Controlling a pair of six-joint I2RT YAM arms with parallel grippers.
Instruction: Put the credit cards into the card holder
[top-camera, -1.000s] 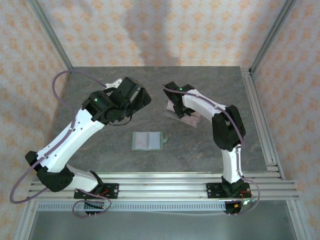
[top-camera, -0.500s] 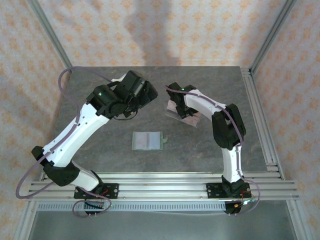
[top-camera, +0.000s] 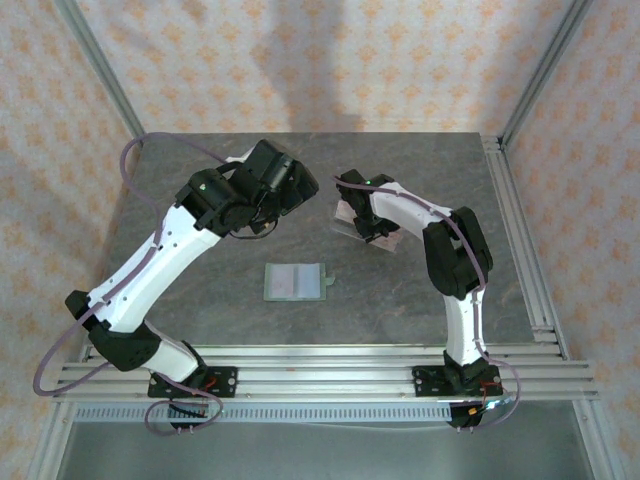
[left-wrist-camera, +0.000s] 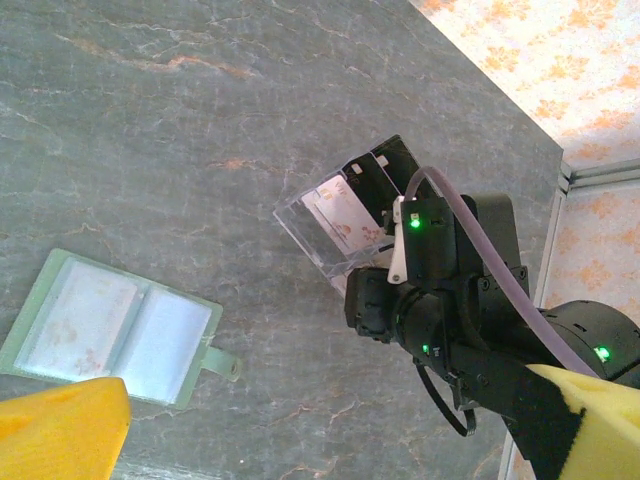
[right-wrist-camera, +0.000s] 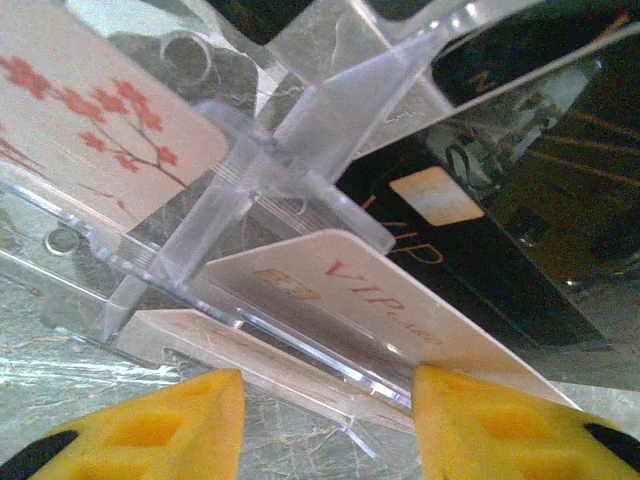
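On the bench (top-camera: 400, 300), you are early in the job, by my reading: most of the cards have yet to leave the clear rack (top-camera: 365, 228) standing at the far right of centre. Your left end effector (left-wrist-camera: 325, 432) hangs above the bench, fully spread and empty, looking down on both the rack and the card holder (top-camera: 295, 281). The card holder lies opened flat near the middle of the bench, well apart from the rack, its snap tab pointing right. From the left wrist, its left pocket seems to carry a pale printed card already, though I cannot be sure. Your right end effector (right-wrist-camera: 325, 420) is down at the rack's base, part-way open, its yellow pads (right-wrist-camera: 180, 425) on either side of the lower edge, clamped on nothing that I can see. Just above them stands a pale card marked VIP (right-wrist-camera: 370, 300), with a blossom-printed card (right-wrist-camera: 90, 120) and black pieces (right-wrist-camera: 500, 240) behind. Grasping, carrying and slotting all remain to be done.
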